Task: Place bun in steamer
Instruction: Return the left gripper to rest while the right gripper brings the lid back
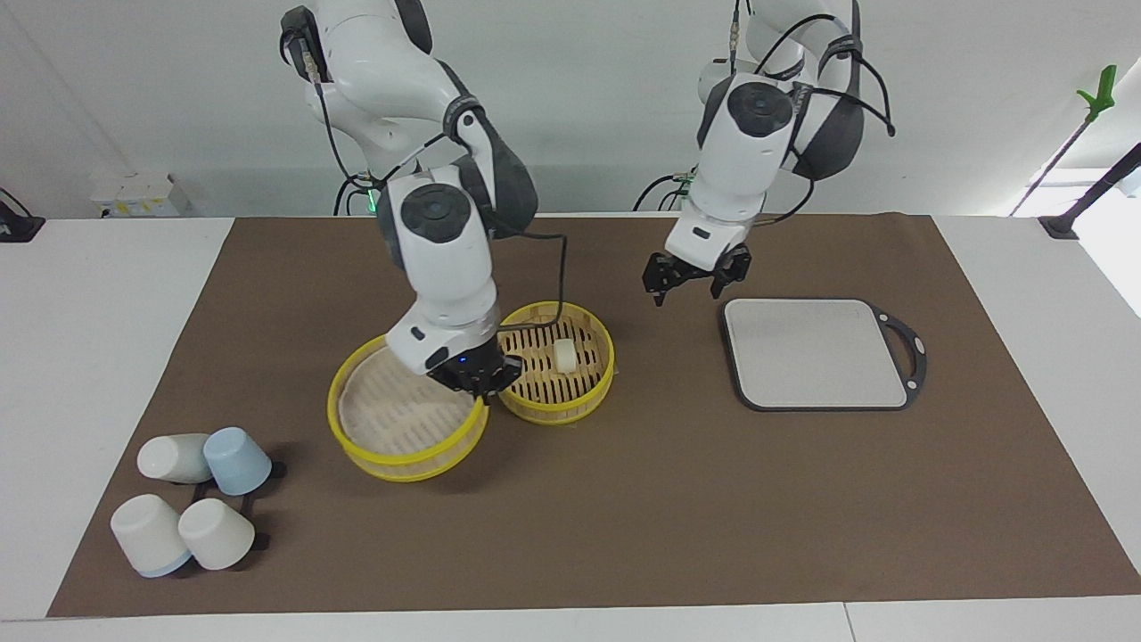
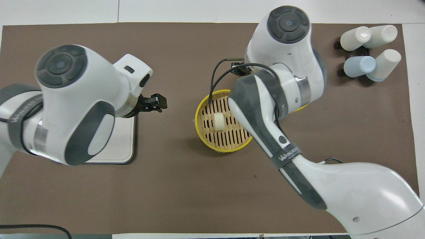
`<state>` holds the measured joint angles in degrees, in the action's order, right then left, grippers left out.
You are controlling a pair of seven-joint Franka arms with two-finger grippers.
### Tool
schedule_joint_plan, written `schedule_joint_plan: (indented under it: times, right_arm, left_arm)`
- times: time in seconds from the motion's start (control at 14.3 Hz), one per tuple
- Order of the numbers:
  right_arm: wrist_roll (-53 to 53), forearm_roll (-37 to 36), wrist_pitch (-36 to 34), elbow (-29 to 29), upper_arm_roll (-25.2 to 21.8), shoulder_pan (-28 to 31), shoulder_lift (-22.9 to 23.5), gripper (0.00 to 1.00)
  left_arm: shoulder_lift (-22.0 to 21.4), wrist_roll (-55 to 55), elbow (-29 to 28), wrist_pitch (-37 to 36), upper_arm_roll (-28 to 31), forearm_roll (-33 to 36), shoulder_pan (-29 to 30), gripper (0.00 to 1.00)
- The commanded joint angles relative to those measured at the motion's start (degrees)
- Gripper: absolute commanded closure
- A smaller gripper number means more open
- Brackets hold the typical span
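The bun (image 1: 563, 355) (image 2: 219, 121) lies by itself on the slatted floor of the yellow-rimmed steamer (image 1: 570, 412) (image 2: 198, 121) at mid-table. My left gripper (image 1: 686, 294) (image 2: 161, 104) hangs open and empty over the mat between the steamer and the grey board. My right gripper (image 1: 475, 382) is shut on the rim of the steamer lid (image 1: 392, 419), carrying it just beside the steamer toward the right arm's end. In the overhead view the right arm hides that gripper, and only a sliver of the lid (image 2: 300, 108) shows.
A grey square board (image 1: 816, 352) (image 2: 124, 139) with a handle lies toward the left arm's end. Several white and pale blue cups (image 1: 192, 499) (image 2: 368, 49) lie at the right arm's end, far from the robots. A brown mat (image 1: 624, 517) covers the table.
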<state>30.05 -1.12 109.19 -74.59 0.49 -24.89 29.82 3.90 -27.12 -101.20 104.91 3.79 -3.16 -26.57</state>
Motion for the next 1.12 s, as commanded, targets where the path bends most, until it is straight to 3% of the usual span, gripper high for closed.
schedule_joint_plan:
  times: [0.0, 0.35, 1.05]
  right_arm:
    - [6.31, -0.29, -0.12, -0.99, -0.31, -5.32, -1.61, 1.0]
    - [9.76, -0.55, -0.21, -1.96, -0.22, -12.62, -1.08, 1.0]
    - [9.58, -0.03, 4.44, -8.54, -0.22, -14.75, -1.78, 1.0]
  left_arm:
    - [-4.42, 6.52, -1.11, -3.92, -0.53, 0.61, 6.43, 0.0]
    - [-6.01, 21.21, 2.4, -11.56, -0.18, 2.28, 14.35, 0.0]
    - [-5.92, 25.89, 10.23, -23.69, 0.34, 4.66, 18.49, 0.0]
